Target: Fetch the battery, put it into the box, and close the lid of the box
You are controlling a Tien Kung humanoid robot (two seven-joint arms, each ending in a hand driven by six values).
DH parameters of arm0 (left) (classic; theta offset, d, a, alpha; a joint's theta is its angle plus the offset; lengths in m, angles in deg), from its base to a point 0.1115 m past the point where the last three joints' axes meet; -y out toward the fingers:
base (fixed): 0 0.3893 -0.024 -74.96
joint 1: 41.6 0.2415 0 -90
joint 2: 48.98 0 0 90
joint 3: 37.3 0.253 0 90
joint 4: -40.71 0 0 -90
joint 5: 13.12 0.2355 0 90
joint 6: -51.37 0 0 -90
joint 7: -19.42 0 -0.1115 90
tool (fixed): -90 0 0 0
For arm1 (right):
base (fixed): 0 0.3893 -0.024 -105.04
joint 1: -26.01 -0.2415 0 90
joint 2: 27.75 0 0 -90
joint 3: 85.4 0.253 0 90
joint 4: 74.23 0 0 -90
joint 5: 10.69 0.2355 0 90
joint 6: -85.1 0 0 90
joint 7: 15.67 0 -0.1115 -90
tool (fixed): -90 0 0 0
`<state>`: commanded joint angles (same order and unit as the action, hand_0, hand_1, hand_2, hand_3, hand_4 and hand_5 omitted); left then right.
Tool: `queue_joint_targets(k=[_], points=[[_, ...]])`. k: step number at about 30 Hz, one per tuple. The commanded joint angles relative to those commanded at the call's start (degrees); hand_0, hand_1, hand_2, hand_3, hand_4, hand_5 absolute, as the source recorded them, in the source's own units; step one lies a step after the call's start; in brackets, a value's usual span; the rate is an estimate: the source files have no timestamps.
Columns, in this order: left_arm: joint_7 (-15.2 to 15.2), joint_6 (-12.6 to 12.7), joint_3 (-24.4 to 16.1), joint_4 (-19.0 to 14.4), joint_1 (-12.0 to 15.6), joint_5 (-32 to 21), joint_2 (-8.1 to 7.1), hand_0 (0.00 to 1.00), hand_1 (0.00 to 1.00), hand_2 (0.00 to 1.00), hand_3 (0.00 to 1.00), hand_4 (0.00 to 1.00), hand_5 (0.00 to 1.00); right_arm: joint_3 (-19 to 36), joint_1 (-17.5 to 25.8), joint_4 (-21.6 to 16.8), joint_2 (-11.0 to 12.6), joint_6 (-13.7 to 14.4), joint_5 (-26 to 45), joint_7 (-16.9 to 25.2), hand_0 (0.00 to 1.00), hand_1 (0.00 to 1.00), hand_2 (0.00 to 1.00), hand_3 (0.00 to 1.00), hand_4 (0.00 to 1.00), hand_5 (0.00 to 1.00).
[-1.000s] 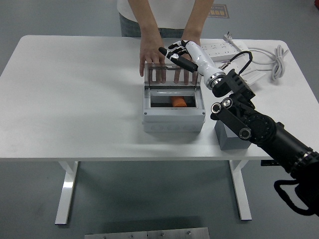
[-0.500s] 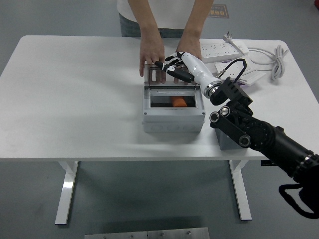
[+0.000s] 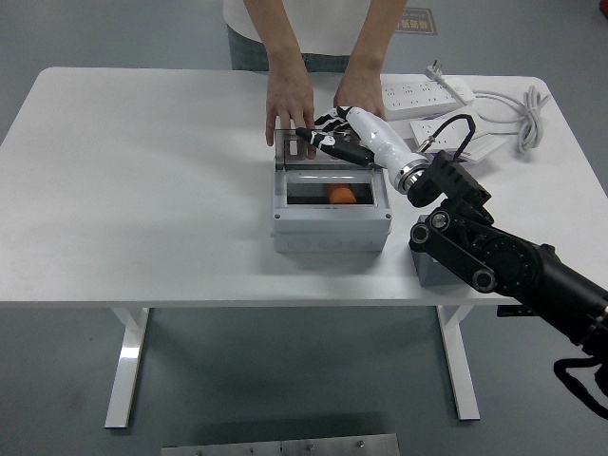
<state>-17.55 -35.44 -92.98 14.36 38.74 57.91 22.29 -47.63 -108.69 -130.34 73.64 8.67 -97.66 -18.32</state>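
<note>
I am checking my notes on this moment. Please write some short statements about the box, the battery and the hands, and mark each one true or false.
1. The orange battery lies inside the box. True.
2. The lid is fully closed. False: it stands open at the box's far edge.
3. The right hand reaches over the lid. True.
4. The person's hands are on the power strip. False: they rest behind the lid.
5. The robot's left arm works at the box. False: it is not in view.
</note>
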Motion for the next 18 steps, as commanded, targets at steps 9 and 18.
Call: queue_joint_targets(k=[9,18], points=[[0.00,0.35,0.35,0.01,0.27,-0.67,0.25,0.632,0.698,0.573,0.541,0.500,0.002,2.08,2.84,-4.39,2.07,-1.53,-0.46,-2.44,0.733,0.652,0.667,0.714,0.967,0.998],[0.00,0.50,0.64,0.05,0.24,-1.06,0.38,0.632,0.698,0.573,0.541,0.500,0.002,3.45,4.92,-4.97,2.13,-2.15,-0.32,-3.02,0.716,0.650,0.666,0.712,0.956,0.998]])
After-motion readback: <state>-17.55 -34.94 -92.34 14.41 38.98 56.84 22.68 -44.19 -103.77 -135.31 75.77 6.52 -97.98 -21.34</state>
